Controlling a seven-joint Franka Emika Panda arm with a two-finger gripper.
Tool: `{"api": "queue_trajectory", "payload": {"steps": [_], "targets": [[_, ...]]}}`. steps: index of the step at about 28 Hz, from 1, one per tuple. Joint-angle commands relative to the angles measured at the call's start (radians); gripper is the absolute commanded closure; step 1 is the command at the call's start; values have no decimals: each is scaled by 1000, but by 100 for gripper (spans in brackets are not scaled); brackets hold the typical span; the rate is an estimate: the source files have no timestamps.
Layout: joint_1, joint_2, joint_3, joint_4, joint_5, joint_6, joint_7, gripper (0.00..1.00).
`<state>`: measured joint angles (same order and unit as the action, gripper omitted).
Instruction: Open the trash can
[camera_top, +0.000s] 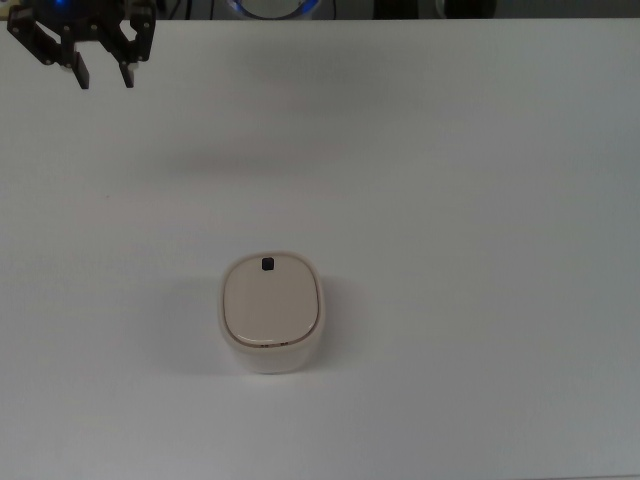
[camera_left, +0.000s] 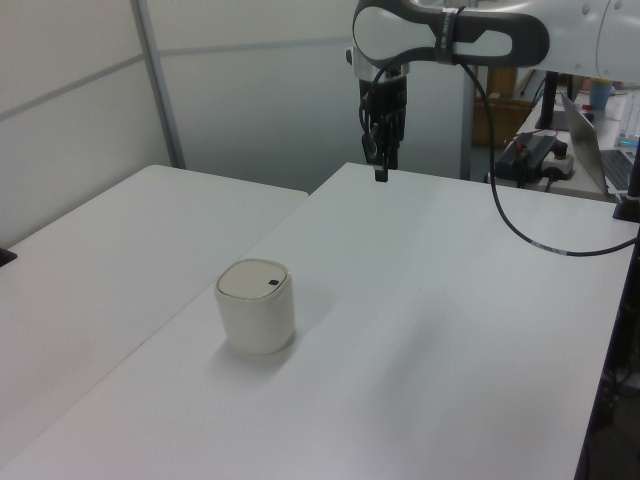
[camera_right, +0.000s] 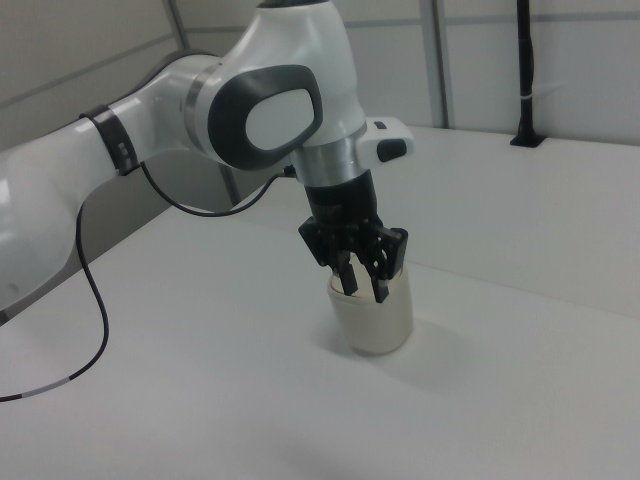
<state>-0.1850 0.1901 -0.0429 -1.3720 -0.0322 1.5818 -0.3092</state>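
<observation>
Small cream-white rounded-square plastic trash can (camera_top: 272, 313) stands upright mid-surface, a bit toward the top view's bottom edge of the white surface (camera_top: 480, 200). Beige flat lid (camera_top: 271, 301) shut and level; tiny black button (camera_top: 267, 264) sits at the lid edge facing the top view's top.

Black two-finger gripper (camera_top: 101, 72) hangs high over the top view's top-left corner of the surface, well apart from the can, pointing down, fingers apart with a narrow gap, holding nothing.

Step in hand, as I judge it: the approach to the button. To do it well:
- bring the fingers together first so one tip makes the press
- line up straight above the button, not the lid centre
- descend vertically and press gently; a light can could slide or tip if pushed sideways
- lift clear so the lid can swing.
</observation>
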Motion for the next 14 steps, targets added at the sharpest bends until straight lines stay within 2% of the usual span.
{"api": "queue_trajectory", "payload": {"steps": [1,6,10,14], "targets": [[13,-31,-2,-2,-17,-60,-18,100],[15,-31,3,-4,1,-62,-11,100],[15,-21,31,-4,9,-52,-18,100],[15,-15,38,-4,54,-36,-19,100]]}}
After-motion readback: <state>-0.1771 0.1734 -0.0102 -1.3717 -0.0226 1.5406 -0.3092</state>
